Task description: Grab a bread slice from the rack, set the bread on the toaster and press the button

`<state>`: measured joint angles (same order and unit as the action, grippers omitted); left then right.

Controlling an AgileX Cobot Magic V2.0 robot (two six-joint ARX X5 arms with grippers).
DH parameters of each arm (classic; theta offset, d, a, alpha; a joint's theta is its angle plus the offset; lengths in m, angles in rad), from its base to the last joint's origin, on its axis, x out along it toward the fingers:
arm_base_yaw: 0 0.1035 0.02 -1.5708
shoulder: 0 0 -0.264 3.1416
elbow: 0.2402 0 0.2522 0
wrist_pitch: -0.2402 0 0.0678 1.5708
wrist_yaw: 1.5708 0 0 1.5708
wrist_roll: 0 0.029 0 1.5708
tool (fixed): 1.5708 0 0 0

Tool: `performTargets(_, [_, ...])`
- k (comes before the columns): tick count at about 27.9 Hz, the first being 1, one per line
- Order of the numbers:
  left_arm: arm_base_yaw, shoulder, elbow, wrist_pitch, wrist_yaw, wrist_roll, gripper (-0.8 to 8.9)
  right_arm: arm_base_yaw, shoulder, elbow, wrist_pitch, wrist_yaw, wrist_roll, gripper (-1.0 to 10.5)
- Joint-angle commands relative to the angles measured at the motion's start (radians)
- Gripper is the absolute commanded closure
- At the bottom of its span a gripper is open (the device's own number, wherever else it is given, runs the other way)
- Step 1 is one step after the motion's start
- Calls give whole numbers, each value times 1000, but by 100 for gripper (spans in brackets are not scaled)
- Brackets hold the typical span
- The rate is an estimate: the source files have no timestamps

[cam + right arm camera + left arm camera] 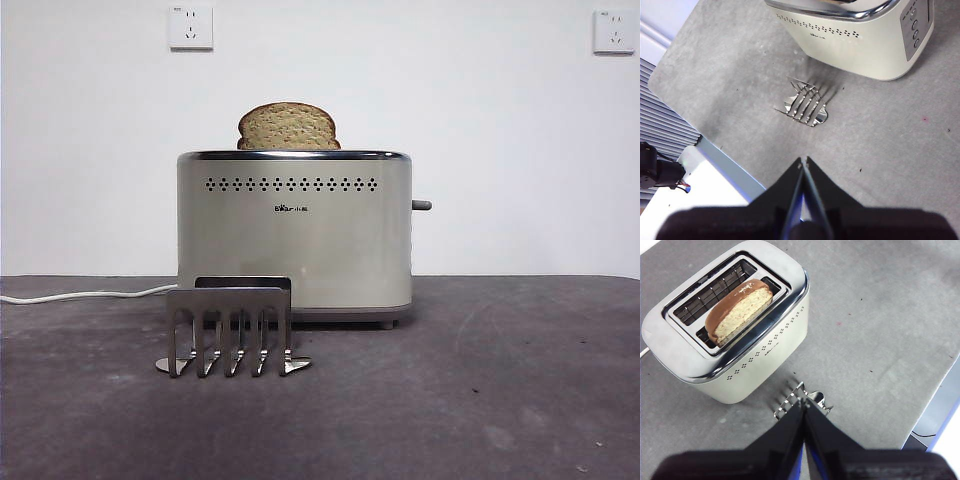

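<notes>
The slice of bread [289, 127] stands upright in the near slot of the toaster [295, 235], its rounded top sticking out above the chrome rim; it also shows in the left wrist view [739, 311]. The rack [231, 330] stands empty on the table in front of the toaster. My left gripper [803, 404] is shut and empty, high above the rack [802, 401]. My right gripper [803, 161] is shut and empty, high above the table near the rack [804, 104]. Neither arm shows in the front view.
The toaster's lever knob [421, 205] sticks out on its right side. A panel with round buttons [915, 25] is on the toaster's end. A white cable [80, 295] runs left behind the toaster. The table edge [932, 395] is near.
</notes>
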<state>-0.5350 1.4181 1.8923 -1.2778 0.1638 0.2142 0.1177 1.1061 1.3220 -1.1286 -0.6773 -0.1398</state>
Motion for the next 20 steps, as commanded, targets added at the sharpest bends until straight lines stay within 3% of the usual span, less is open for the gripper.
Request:
performTargets(1, [-2,1,-2,7,-3,-5,817,1,0,-6,4,3,-11,946])
performTargets(15, [13,-12,-2,46,-37,-5,817,0,0,-6,5,3,-11,946])
performTargets(16, [18,-18,-2,52,-43,30,817,0,0,-6,5,3,-11,946])
performTargets(20, [69,-79,-2,172,-47,50,817,0,0,-6,4,3,-11,946])
